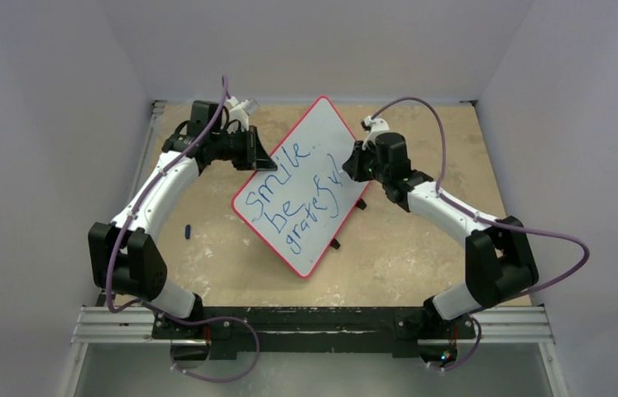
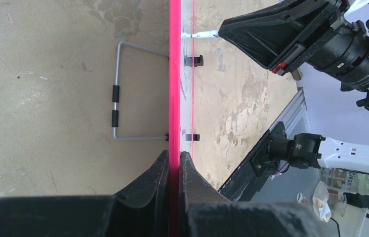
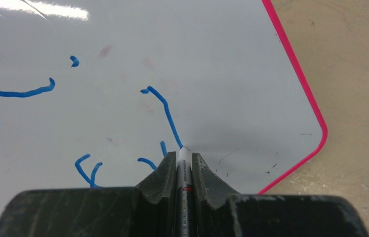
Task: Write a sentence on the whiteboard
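From above, the whiteboard (image 1: 305,186) sits at the middle of the table (image 1: 421,256), turned on a diagonal. The sentence (image 1: 293,194) – "smile be grateful" – runs across it in three slanted blue lines. The left fingers (image 1: 256,154) meet the board's far-left edge and the right fingers (image 1: 355,164) reach in over its right side. A small dark blue object (image 1: 187,231) lies on the table left of the board.

The left wrist view shows the whiteboard (image 2: 174,74) edge-on, its red rim pinched between the left fingers (image 2: 166,163); a grey wire stand (image 2: 116,98) juts out on its left.

In the right wrist view the right fingers (image 3: 170,170) are pressed onto a marker (image 3: 184,170) – its tip touches the whiteboard (image 3: 222,59) at the end of a blue stroke, near the rounded corner.
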Available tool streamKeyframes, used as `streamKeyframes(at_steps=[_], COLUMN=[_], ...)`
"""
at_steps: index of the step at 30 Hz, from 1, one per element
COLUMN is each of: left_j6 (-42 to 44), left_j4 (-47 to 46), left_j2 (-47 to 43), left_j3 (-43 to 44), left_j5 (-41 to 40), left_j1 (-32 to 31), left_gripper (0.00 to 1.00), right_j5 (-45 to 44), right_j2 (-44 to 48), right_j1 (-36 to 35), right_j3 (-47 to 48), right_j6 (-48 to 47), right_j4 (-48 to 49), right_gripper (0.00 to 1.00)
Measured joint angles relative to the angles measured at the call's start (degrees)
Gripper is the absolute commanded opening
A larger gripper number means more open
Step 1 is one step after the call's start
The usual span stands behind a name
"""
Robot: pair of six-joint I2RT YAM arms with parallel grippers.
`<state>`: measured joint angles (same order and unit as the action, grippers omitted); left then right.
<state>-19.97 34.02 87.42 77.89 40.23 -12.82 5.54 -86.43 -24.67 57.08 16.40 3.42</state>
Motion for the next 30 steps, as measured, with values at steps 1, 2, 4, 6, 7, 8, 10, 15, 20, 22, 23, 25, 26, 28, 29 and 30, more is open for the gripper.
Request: streamKeyframes(at_steps=[1,2,4,6,7,8,10,15,20,22,23,25,26,28,29,30], left_j6=[-0.02,0.0,-0.02,-0.02,0.0,-0.02,0.0,0.0,0.0,0.02,0.02,0.07,0.09,0.09,0.09,0.15], left_j4=[0.0,0.0,0.02,0.02,0.02,0.02,0.02,-0.02,-0.02,-0.04,-0.07,-0.09,-0.09,-0.09,-0.09,-0.11], left_j2=[0.0,0.0,0.0,0.0,0.0,0.0,0.0,0.0,0.0,0.0,0.0,-0.02,-0.02,-0.02,-0.02,-0.02], left_j3=[0.0,0.0,0.0,0.0,0.0,0.0,0.0,0.0,0.0,0.0,0.0,0.0,0.0,0.0,0.0,0.0], left_j5=[0.0,0.0,-0.02,-0.02,-0.02,0.0,0.0,0.0,0.02,0.04,0.07,0.13,0.17,0.2,0.22,0.22], left_j1=[0.0,0.0,0.0,0.0,0.0,0.0,0.0,0.0,0.0,0.0,0.0,0.0,0.0,0.0,0.0,0.0], left_gripper=[0.0,0.0,0.0,0.0,0.0,0.0,0.0,0.0,0.0,0.0,0.0,0.0,0.0,0.0,0.0,0.0], right_j5=[-0.04,-0.07,-0.09,-0.15,-0.22,-0.31,-0.52,-1.6,-2.1,-2.36,-2.51,-2.69,-2.82,-2.97,-2.97,-2.97], right_j2=[0.26,0.55,0.98,1.4,1.53,1.68,1.92,2.36,2.36,2.36,2.36,2.34,2.32,2.08,1.97,1.75], right_j1=[0.0,0.0,0.0,0.04,0.07,0.09,0.11,0.17,0.37,0.44,0.48,0.66,0.72,0.74,0.74,0.74], right_j3=[-0.52,-1.25,-2.25,-3.28,-3.61,-4.0,-4.61,-5.97,-6.03,-6.03,-6.03,-6.01,-6.01,-5.55,-5.27,-4.7], right_j6=[-0.02,-0.02,-0.04,-0.02,-0.02,-0.02,-0.02,-0.02,-0.07,-0.2,-0.24,-0.39,-0.39,-0.42,-0.46,-0.5], right_j4=[0.26,0.59,0.96,1.07,1.09,1.27,1.44,1.4,0.92,0.66,0.46,-0.02,-0.17,-0.92,-1.29,-1.84], right_gripper=[0.0,0.0,0.0,0.0,0.0,0.0,0.0,0.0,0.0,0.0,0.0,0.0,0.0,0.0,0.0,0.0])
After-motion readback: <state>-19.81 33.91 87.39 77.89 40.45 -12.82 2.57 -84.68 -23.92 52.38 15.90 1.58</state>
